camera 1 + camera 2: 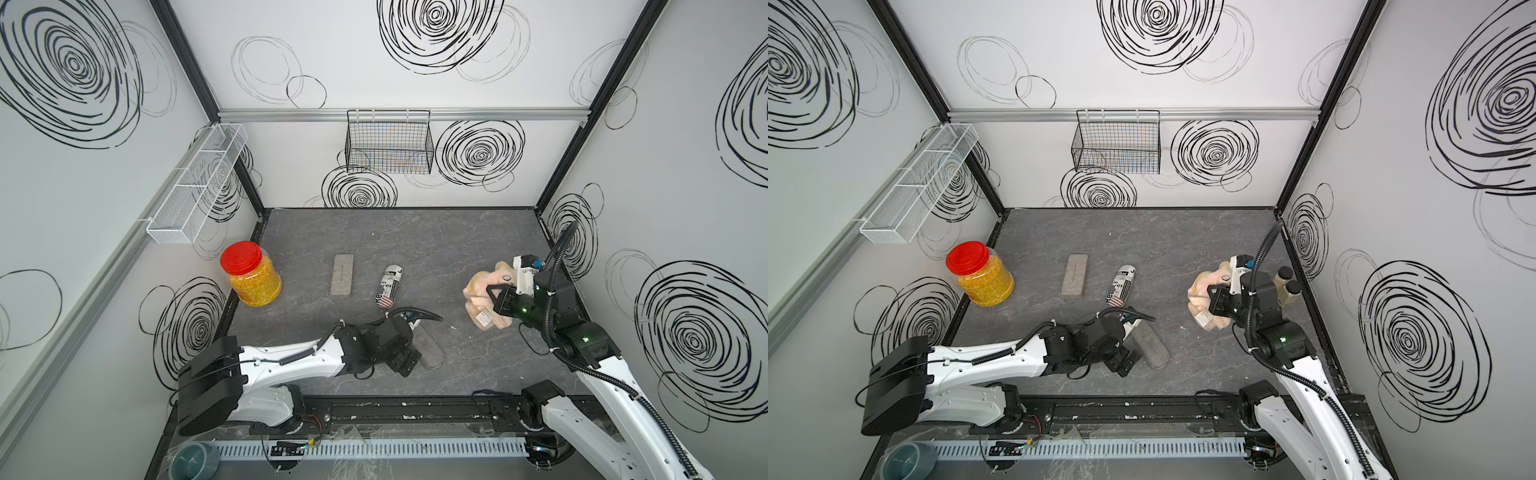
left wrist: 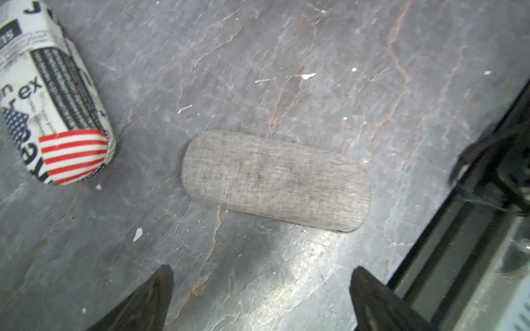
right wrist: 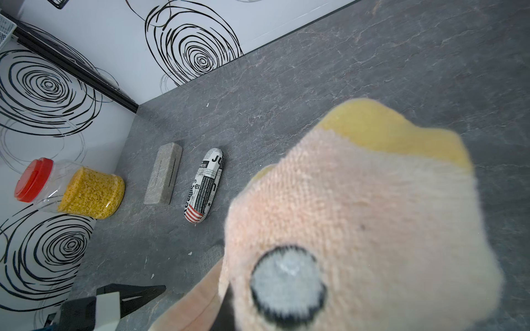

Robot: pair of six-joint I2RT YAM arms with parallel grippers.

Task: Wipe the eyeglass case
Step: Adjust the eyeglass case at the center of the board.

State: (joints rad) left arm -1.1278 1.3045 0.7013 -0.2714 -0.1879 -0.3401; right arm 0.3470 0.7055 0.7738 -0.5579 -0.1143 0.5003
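Note:
A grey fabric eyeglass case [image 2: 275, 180] lies flat on the dark stone table near the front; both top views show it [image 1: 430, 351] [image 1: 1152, 349]. My left gripper [image 2: 262, 269] hovers just beside it, jaws wide open with only bare table between the fingers, seen also from above [image 1: 405, 361]. My right gripper [image 1: 496, 299] is raised at the right side of the table, shut on a bunched peach and yellow cloth [image 1: 478, 291] [image 1: 1202, 291]. That cloth [image 3: 358, 215] fills the right wrist view and hides the fingers there.
A newspaper-print case [image 1: 389, 286] and a grey rectangular case [image 1: 342, 274] lie mid-table. A red-lidded jar of yellow grains [image 1: 251, 276] stands at the left wall. Two dark-capped bottles [image 1: 1287, 286] stand behind the right arm. A black wire basket [image 1: 388, 143] hangs on the back wall.

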